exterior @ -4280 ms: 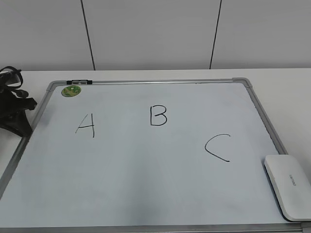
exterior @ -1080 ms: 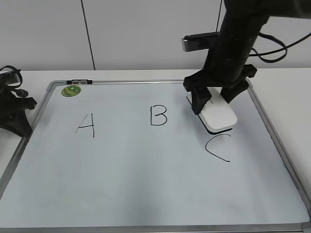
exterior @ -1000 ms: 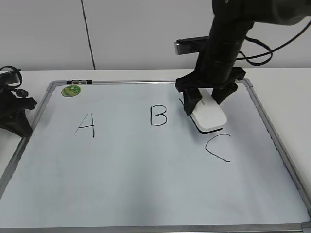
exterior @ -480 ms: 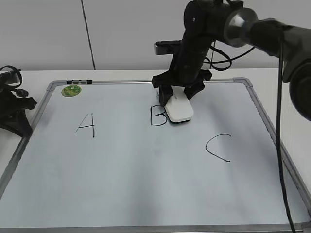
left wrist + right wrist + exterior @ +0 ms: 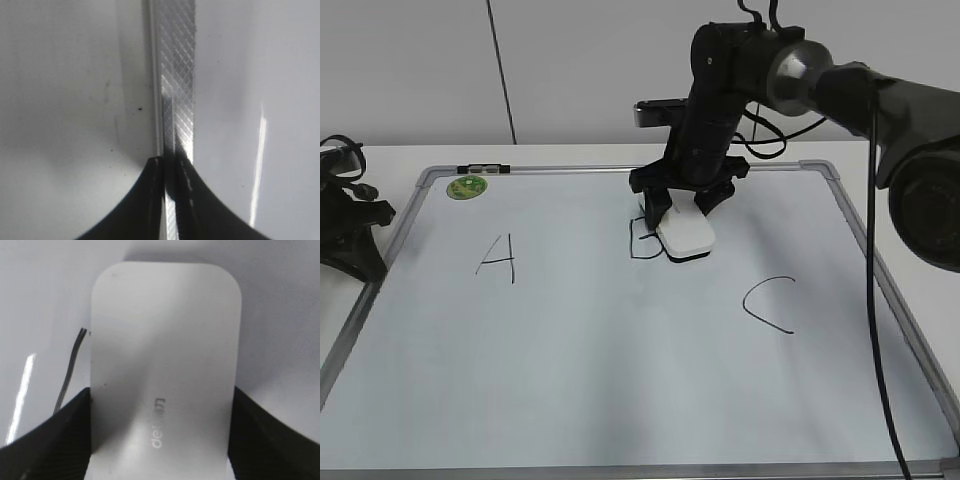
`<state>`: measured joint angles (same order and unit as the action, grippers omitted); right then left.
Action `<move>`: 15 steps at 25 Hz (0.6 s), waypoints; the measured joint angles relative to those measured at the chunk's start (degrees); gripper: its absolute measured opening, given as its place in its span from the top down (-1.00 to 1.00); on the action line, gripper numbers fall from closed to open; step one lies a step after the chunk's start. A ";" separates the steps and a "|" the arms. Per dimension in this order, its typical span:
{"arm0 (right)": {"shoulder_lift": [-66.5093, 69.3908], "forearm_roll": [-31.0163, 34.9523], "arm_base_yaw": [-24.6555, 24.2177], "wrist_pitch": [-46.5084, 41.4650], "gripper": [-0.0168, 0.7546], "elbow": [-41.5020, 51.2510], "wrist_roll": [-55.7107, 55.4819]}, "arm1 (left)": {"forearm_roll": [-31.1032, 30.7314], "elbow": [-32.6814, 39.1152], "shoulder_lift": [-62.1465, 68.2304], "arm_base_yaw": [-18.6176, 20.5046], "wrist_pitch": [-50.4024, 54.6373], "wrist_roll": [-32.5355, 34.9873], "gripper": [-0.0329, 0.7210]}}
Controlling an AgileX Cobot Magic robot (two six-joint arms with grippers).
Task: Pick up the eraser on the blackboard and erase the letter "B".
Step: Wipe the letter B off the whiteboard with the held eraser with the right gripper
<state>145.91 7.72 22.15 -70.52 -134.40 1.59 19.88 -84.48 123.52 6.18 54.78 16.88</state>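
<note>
The blackboard (image 5: 620,380) is a white dry-erase board with a silver frame, lying flat. My right gripper (image 5: 682,208) is shut on the white eraser (image 5: 684,236), which lies flat on the board over the right part of the letter "B" (image 5: 640,243). In the right wrist view the eraser (image 5: 165,370) sits between the two dark fingers (image 5: 160,440), with a thin black stroke (image 5: 70,372) showing at its left edge. My left gripper (image 5: 170,162) is shut and empty over the board's metal frame (image 5: 175,75); it rests at the far left of the exterior view (image 5: 350,225).
The letter "A" (image 5: 497,258) is at the left and the letter "C" (image 5: 768,304) at the right of the board. A round green magnet (image 5: 467,186) and a small black clip (image 5: 484,168) sit at the top left corner. The right arm's cable (image 5: 875,300) hangs over the board's right side.
My right gripper has carried the eraser from the board's right edge leftwards across the board. Over the last half second it slid slightly further left onto the "B".
</note>
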 joint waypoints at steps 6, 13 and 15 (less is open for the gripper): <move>0.29 -3.05 2.38 0.00 -0.44 -0.24 0.00 | 0.00 0.00 0.00 0.00 0.08 0.00 0.84; 0.77 -4.39 9.99 0.62 -0.44 -0.56 0.00 | -0.20 0.00 0.00 0.13 0.36 0.00 0.84; 0.90 -4.39 11.89 0.67 -0.44 -0.79 0.00 | -0.25 0.00 0.00 0.26 0.42 0.00 0.84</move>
<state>146.81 3.34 34.05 -69.86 -135.19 1.59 19.63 -84.48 123.52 6.45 55.19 16.88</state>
